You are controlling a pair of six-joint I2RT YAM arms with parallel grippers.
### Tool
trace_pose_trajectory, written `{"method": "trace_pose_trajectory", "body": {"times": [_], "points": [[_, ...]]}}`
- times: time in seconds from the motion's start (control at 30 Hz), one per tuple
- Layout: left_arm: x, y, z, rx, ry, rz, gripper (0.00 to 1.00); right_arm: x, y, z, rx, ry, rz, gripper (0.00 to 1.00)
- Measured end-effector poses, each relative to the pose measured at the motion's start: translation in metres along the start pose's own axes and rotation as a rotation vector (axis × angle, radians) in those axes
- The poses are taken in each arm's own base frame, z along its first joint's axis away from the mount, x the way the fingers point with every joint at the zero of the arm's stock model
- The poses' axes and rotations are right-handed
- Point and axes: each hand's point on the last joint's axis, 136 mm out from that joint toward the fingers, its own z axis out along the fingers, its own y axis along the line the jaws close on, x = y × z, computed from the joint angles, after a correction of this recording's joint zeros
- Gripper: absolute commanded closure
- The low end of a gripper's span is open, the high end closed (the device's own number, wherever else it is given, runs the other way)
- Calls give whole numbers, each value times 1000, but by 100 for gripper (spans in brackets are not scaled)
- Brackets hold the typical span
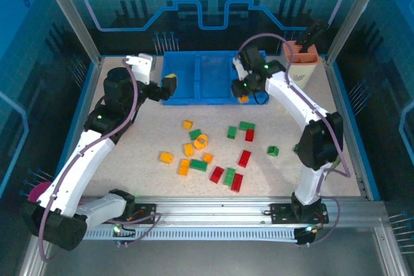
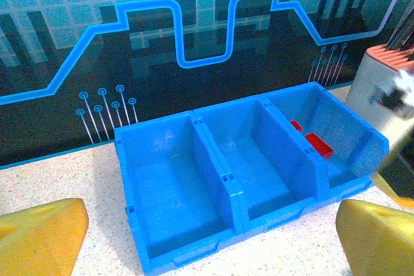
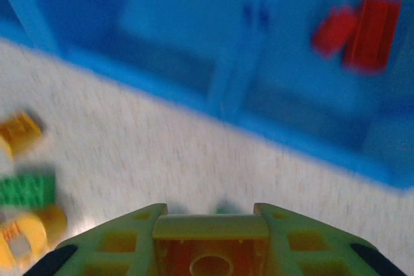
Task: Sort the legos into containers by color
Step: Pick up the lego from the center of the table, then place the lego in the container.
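Observation:
The containers are three joined compartments of a low blue bin tray at the back of the table. In the left wrist view the tray has bare left and middle compartments, and two red legos lie in the right one. My left gripper hovers open at the tray's front left corner, its yellow fingertips wide apart and holding nothing. My right gripper is shut on an orange lego just in front of the tray's right compartment. Loose red, green and orange legos are scattered mid-table.
A peach-and-cream holder stands at the back right, beside the tray. A pink cup sits off the table's left edge. The right wrist view is blurred; a green lego and orange legos lie at its left.

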Motion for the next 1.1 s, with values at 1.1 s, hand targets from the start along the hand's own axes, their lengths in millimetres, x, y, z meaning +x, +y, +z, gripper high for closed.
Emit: {"method": "trace_pose_trajectory", "body": {"times": [1.1], "points": [[156, -39, 25, -2, 488, -55, 1, -68, 43, 160, -50, -30, -192, 50]]}}
